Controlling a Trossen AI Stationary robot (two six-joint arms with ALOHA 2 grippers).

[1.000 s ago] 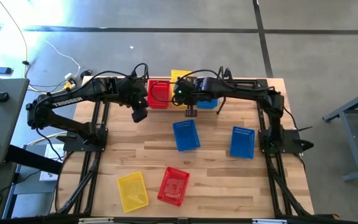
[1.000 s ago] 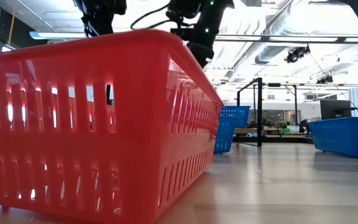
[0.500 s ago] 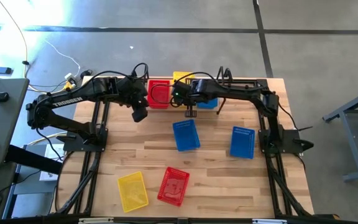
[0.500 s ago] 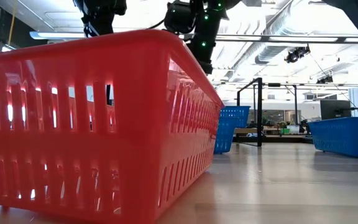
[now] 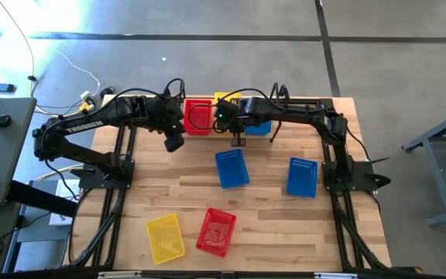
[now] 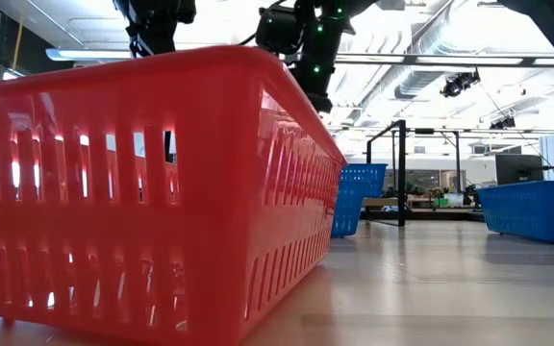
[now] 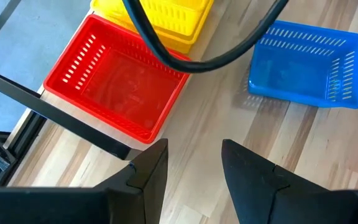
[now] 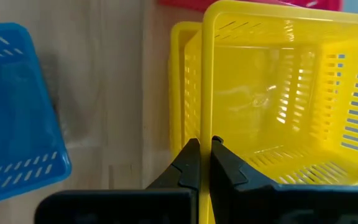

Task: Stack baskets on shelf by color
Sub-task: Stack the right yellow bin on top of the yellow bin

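Observation:
My right gripper is over the far edge of the table, shut on a yellow basket. That basket sits over a second yellow basket on the shelf. A red basket stands on the shelf to its left and a blue one to its right, partly under my right arm. My left gripper is open and empty, just on the near side of the red basket. My right gripper pinches a side wall of the yellow basket at its rim, one finger outside the wall and one inside. The fingers come from above, slanting down. The basket's opening faces up over the lower yellow basket; I cannot tell whether it rests in it.
On the tabletop lie two blue baskets, a yellow one and a red one, which fills the low view's foreground. The shelf's upright loop stands by my right arm.
My right gripper has come down a little with the yellow basket over the shelf, staying shut on it.

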